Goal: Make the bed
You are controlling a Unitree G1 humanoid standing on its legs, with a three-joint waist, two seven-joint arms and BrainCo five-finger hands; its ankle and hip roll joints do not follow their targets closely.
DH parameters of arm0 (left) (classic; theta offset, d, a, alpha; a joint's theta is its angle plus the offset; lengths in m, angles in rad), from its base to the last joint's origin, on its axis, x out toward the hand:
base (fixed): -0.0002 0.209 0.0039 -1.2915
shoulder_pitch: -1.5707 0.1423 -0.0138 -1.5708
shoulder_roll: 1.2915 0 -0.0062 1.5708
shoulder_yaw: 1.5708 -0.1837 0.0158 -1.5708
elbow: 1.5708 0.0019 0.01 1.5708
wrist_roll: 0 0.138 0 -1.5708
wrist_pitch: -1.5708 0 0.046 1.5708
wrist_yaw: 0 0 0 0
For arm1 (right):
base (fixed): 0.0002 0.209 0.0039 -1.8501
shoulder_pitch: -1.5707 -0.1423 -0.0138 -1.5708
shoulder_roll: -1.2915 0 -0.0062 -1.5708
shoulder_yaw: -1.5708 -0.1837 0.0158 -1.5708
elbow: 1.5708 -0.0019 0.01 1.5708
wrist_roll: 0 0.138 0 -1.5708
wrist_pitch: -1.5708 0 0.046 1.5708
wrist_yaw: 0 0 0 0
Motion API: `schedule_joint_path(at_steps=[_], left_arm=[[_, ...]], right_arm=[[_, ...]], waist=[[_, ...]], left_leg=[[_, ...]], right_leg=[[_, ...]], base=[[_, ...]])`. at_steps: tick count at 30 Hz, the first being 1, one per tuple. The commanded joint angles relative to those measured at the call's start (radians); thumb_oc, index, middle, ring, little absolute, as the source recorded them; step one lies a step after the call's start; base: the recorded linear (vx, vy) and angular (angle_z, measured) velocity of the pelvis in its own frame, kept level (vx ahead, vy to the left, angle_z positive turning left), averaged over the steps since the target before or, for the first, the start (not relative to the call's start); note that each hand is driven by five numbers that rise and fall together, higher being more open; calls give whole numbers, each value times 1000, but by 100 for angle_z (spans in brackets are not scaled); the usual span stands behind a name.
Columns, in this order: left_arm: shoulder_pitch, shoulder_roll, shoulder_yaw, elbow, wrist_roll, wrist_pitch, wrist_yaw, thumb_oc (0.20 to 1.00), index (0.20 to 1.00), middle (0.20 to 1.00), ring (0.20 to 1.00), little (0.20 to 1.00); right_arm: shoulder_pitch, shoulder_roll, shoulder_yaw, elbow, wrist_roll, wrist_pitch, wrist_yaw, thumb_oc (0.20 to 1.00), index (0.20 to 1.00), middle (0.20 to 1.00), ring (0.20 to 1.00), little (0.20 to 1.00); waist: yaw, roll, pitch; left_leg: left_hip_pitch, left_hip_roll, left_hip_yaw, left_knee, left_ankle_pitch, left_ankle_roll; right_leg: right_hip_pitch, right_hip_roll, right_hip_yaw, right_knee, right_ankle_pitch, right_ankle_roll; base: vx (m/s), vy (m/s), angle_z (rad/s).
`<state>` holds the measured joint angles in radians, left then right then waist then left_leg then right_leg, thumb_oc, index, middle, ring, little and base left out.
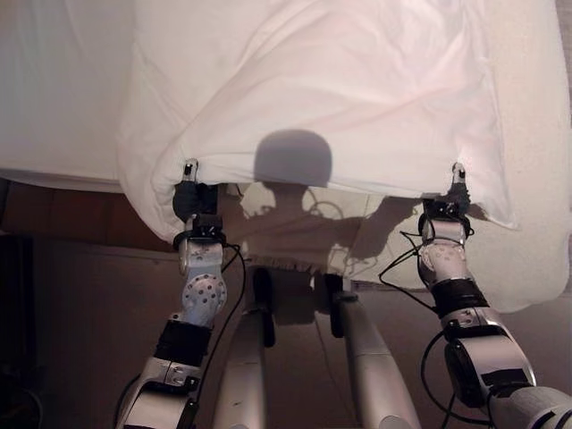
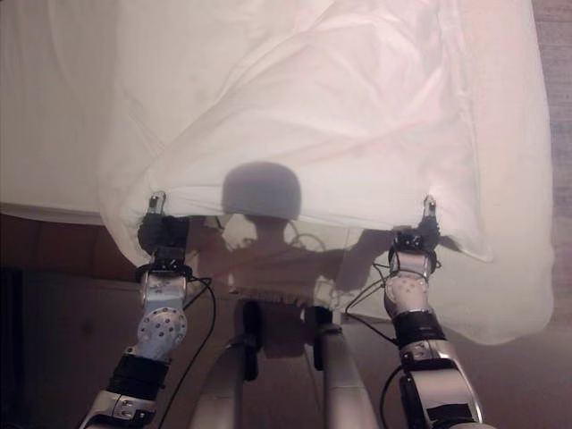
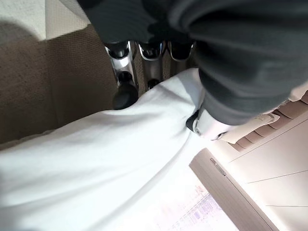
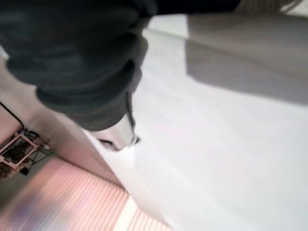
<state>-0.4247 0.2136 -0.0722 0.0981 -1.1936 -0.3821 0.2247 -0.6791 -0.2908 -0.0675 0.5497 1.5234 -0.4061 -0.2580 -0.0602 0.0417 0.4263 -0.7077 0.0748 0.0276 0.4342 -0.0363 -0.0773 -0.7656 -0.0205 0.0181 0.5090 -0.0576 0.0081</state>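
A white duvet (image 1: pixel 340 89) lies crumpled over the bed, and its near edge is lifted off the bed's foot. My left hand (image 1: pixel 195 201) grips that edge at its left corner. In the left wrist view its curled fingers (image 3: pixel 122 72) and thumb (image 3: pixel 204 125) pinch the white cloth (image 3: pixel 96 159). My right hand (image 1: pixel 447 210) is closing on the same edge at the right corner, with the cloth (image 4: pixel 216 144) running out past its thumb (image 4: pixel 118 137). The edge hangs stretched between both hands, with a loose fold drooping past each one.
A white sheet (image 1: pixel 54 89) covers the mattress to the left of the duvet. The bed's brown frame (image 1: pixel 71 219) runs below it, with dark floor (image 1: pixel 80 340) in front. A pale textured cover (image 1: pixel 536 179) hangs at the right.
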Motion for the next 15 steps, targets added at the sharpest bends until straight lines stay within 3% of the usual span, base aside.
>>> schedule_joint_path(at_steps=[1,8,10,11,12,13,14,15], left_arm=[[75,85,258,-71,-36,-147,18,200,200,200,200,200],[88,59,255,-59,-56,-138,8,200,200,200,200,200],[97,43,248,-38,-73,-127,-2,200,200,200,200,200],[100,41,243,-26,-74,-117,-2,269,269,269,269,269],[103,39,239,-17,-81,-111,-4,473,473,473,473,473],[102,33,234,-7,-99,-114,-7,878,878,878,878,878],[99,31,232,-3,-104,-111,-6,1000,1000,1000,1000,1000],[98,29,230,10,-119,-102,-12,1000,1000,1000,1000,1000]], right_arm=[[105,-131,-142,5,-48,-105,-8,200,200,200,200,200],[139,-137,-128,-74,-80,-99,10,200,200,200,200,200],[178,-125,-112,-184,-120,-111,31,200,200,200,200,200],[193,-118,-109,-226,-125,-118,42,200,200,200,200,200],[208,-112,-112,-250,-126,-123,47,200,200,200,200,200],[220,-104,-105,-286,-124,-130,54,200,200,200,200,200],[229,-94,-101,-321,-123,-136,60,200,200,200,200,200],[251,-81,-95,-374,-129,-143,68,200,200,200,200,200]], waist=[[3,-6,-121],[-2,-10,-119],[-10,-16,-116],[-13,-17,-114],[-16,-19,-116],[-20,-20,-116],[-23,-21,-116],[-28,-25,-117]], left_leg=[[-30,-42,27,-10,-7,13],[-29,-41,26,-13,-2,12],[-27,-38,28,-15,-1,12],[-27,-37,27,-15,-1,12],[-26,-37,27,-16,-1,12],[-27,-36,27,-12,0,11],[-27,-34,28,-12,0,10],[-28,-33,28,-11,-1,11]], right_leg=[[22,-25,-7,-62,-10,107],[20,-23,-8,-59,-10,106],[19,-20,-7,-59,-11,104],[19,-20,-6,-59,-12,103],[19,-20,-5,-57,-13,104],[20,-18,-4,-57,-14,103],[19,-18,-5,-57,-14,103],[19,-15,-2,-57,-12,103]], base=[[0,0,0],[0,0,0],[0,0,0],[0,0,0],[0,0,0],[0,0,0],[0,0,0],[0,0,0]])
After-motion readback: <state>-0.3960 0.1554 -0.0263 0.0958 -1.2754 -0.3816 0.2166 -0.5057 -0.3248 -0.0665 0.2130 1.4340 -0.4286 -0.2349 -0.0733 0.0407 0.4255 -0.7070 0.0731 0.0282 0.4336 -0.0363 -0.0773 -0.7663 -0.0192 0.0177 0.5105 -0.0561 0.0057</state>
